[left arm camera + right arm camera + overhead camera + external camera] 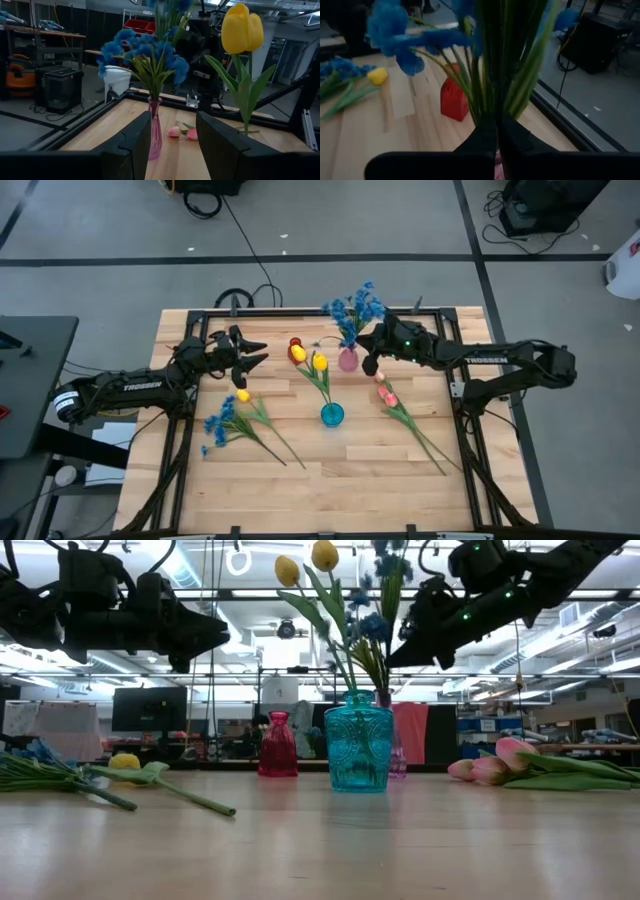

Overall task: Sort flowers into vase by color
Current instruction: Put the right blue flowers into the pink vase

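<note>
Blue sprigs fill right wrist view, blurred, tops cut off; pink vase nearly hidden.

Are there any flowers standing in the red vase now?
No, the red vase stands empty in the low view, while the yellow tulips rise from the teal vase beside it.

both arms are matte black, built of slim tubular links between bulkier rounded joints. white "trossen" lettering runs along the forearm of the left arm and the right arm. small green lights glow on the right arm's wrist housing. each gripper ends in two thick, blocky dark fingers with flat inner faces.
</note>
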`<move>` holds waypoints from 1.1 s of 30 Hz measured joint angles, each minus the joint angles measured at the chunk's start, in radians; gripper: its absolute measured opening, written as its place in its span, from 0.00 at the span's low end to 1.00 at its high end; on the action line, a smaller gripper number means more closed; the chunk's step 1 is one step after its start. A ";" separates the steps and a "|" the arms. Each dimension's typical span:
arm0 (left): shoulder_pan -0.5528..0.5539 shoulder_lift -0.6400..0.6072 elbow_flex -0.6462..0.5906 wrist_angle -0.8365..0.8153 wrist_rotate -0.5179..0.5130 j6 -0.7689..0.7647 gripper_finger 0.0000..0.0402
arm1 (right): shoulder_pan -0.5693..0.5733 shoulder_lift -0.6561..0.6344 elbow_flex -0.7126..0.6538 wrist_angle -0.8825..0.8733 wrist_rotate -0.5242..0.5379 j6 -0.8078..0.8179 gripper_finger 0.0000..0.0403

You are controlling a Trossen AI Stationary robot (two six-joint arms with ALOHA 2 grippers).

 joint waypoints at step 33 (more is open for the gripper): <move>0.000 0.000 0.000 -0.009 0.006 0.000 0.41 | 0.025 0.101 0.036 -0.015 0.019 0.023 0.24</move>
